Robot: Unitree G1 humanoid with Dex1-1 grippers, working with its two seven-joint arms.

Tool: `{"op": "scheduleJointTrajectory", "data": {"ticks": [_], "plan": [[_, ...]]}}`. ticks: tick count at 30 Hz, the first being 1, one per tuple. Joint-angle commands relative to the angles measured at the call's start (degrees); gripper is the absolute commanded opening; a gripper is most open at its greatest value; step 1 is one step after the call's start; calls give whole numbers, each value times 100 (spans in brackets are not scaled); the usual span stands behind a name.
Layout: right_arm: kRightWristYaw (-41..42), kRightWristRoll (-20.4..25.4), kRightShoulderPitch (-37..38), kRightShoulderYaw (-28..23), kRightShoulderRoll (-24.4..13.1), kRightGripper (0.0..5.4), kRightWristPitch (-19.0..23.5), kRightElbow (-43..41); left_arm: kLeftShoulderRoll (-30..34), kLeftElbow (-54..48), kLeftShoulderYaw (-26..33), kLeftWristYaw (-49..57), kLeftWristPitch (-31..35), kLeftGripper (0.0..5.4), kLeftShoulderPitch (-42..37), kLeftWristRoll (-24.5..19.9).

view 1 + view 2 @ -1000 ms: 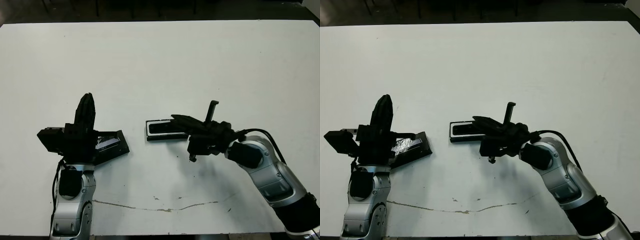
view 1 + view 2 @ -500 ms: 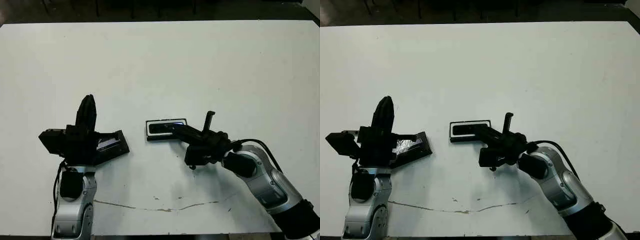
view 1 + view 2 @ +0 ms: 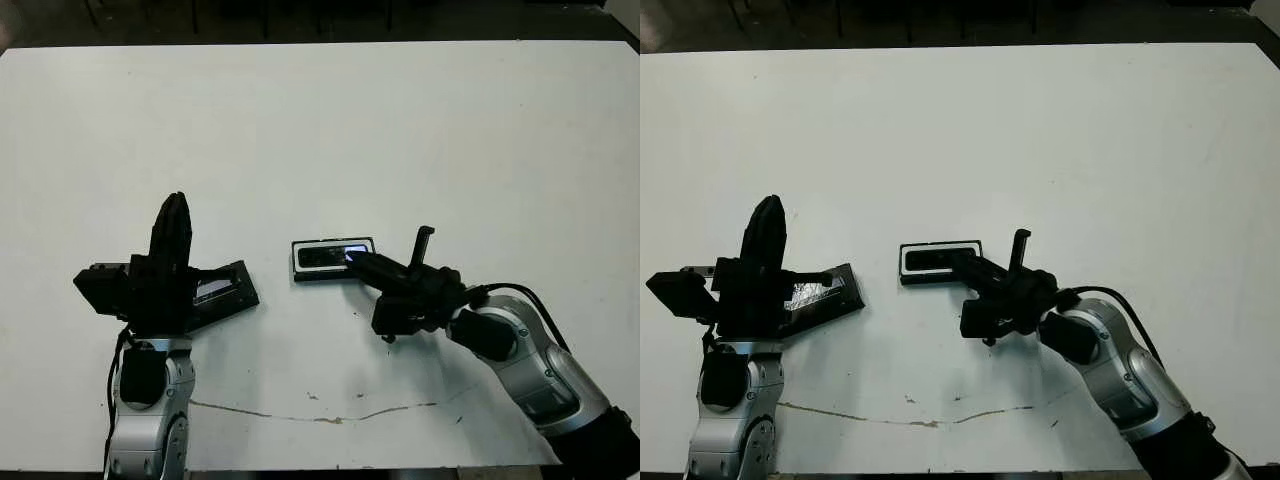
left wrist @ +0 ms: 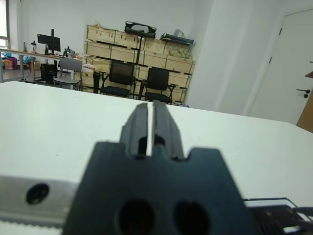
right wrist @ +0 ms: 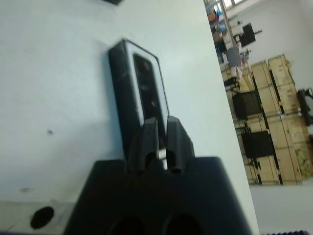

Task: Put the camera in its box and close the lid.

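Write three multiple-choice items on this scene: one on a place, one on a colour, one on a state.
1. Where does the lid lie?
A. on the box
B. on the table, on the robot's left of the box
C. at the table's far edge

2. What colour is the lining of the box?
A. white
B. red
C. green

3. In what state is the box?
A. closed
B. open and empty
C. open, with the camera inside

Answers:
1 B: the lid lies flat by the left pincer, apart from the box.
2 A: the right wrist view shows a white rim inside the black walls.
3 C: the camera lies in the uncovered tray.
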Motion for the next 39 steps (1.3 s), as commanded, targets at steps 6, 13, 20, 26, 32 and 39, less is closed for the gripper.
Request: {"op": "scheduleJointTrajectory", "data": {"ticks": [6, 13, 20, 26, 32, 39], "plan": [[-12, 390, 107, -420, 46, 2, 429, -201, 44, 32, 20, -7, 59, 0, 81, -2], [16, 409, 29, -603, -16, 2, 840, -241, 52, 45, 48, -45, 52, 0, 58, -71], [85, 416, 119, -570, -211, 2, 677, -190, 60, -17, 63, -22, 100, 0, 80, -35], [-275, 1286, 397, -1082, 114, 2, 356, -142, 114, -32, 113, -143, 57, 0, 78, -172], [-167, 3626, 538, -2160, 636, 2, 1125, -328, 258, -233, 249, -395, -24, 0, 130, -417], [-246, 5273, 658, -3247, 578, 2, 1996, -878, 871, -1088, 521, -720, -18, 0, 527, -204]]}}
